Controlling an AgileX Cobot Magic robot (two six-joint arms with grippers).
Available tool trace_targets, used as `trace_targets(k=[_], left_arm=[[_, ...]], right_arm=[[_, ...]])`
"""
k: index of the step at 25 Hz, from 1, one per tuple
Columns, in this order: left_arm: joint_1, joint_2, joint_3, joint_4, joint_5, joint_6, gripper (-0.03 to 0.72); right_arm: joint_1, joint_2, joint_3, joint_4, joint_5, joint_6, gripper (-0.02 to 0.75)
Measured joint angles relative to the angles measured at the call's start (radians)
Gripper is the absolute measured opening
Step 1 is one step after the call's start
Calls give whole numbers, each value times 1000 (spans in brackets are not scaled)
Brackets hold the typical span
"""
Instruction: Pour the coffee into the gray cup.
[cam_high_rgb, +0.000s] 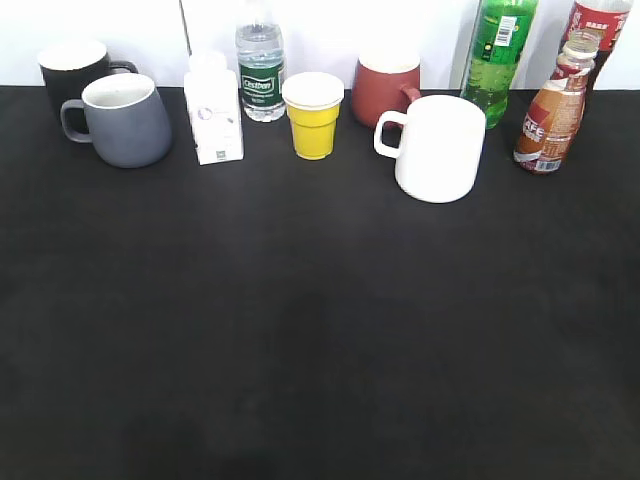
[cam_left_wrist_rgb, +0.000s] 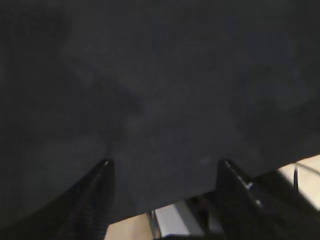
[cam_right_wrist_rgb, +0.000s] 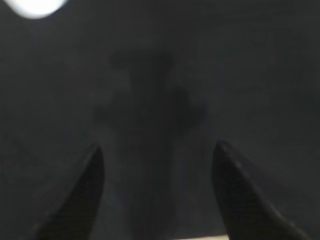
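Observation:
The coffee bottle, small and clear with a brown, orange and white label, stands upright at the back right of the black table, its cap off. The gray cup, blue-gray with a white inside, stands at the back left, handle to the left. Neither gripper shows in the exterior view. My left gripper is open and empty over bare black cloth near the table's front edge. My right gripper is open and empty over black cloth too.
Along the back stand a black mug, a white carton, a water bottle, a yellow cup, a dark red mug, a large white mug, a tall green bottle and a red-labelled cola bottle.

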Motion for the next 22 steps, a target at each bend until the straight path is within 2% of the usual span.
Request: trace_targets(k=[6, 8, 12, 16, 20, 22], left_arm=[[0, -350, -1, 26, 5, -68, 482], [0, -468, 24, 60, 5, -68, 482], [0, -652, 151, 100, 7, -68, 482], [0, -688, 238, 124, 14, -68, 482], [0, -688, 248, 125, -29, -68, 482], [0, -688, 251, 125, -49, -68, 482]], right_arm=[[0, -302, 22, -17, 28, 19, 527], [0, -390, 99, -40, 40, 19, 527], [0, -544, 301, -54, 44, -11, 527], [1, -588, 455, -42, 35, -64, 526], [1, -588, 499, 8, -98, -98, 526], [1, -588, 503, 8, -116, -101, 526]])
